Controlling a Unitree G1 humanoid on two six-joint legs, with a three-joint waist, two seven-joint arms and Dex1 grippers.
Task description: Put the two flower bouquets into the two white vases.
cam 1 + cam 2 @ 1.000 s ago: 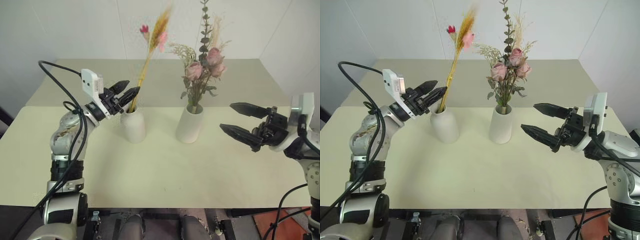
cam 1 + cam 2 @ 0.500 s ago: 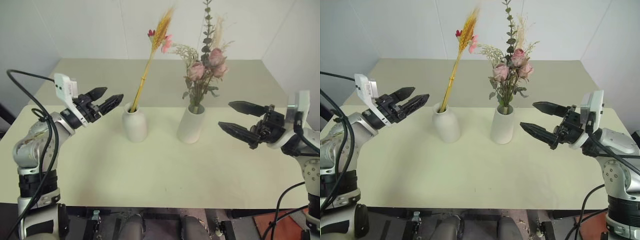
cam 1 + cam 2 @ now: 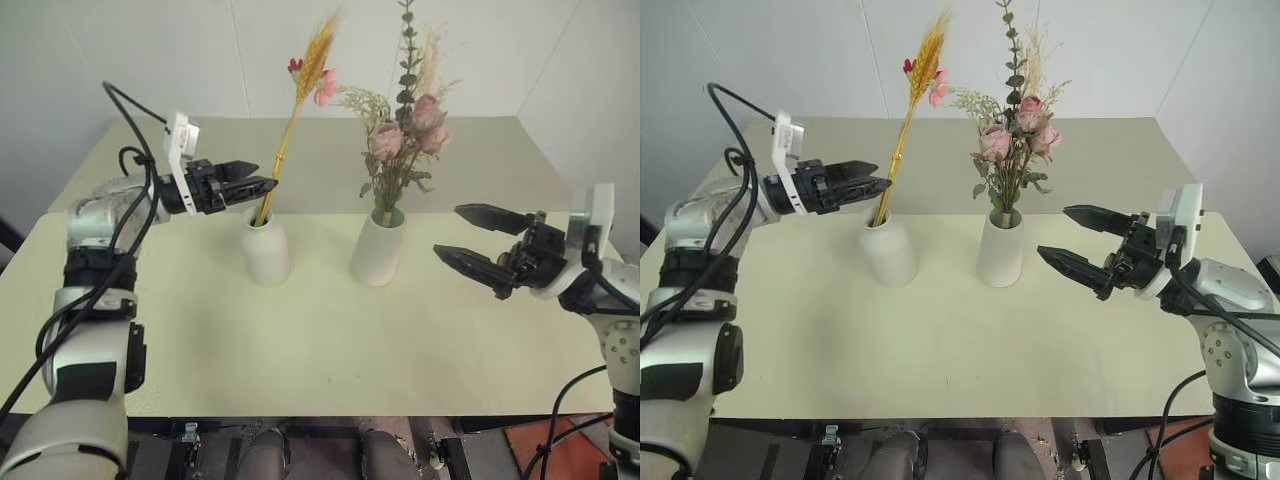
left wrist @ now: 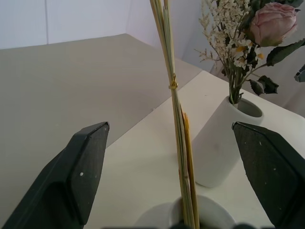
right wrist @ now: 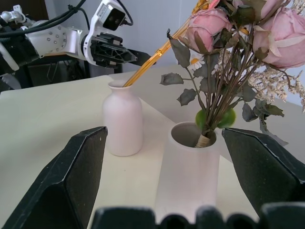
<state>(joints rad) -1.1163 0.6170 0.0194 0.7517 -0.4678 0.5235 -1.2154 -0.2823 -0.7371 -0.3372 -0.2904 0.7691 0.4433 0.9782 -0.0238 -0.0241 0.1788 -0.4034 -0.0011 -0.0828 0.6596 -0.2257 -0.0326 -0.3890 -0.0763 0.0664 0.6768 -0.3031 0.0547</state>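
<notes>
Flanking both vases [image 3: 265, 252] (filled), claws [image 3: 262, 185] gape.

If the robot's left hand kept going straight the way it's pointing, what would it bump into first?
Probably the yellow wheat stalk. The left hand is open and points right at that thin stem, which stands in the bottle-shaped vase between its fingers' line. Past it stands the rose bunch, but depth is hard to judge.

Left pincer [image 3: 262, 183] opened, pulled back then returned beside wheat stalk [image 3: 290, 130], stalk released
</notes>
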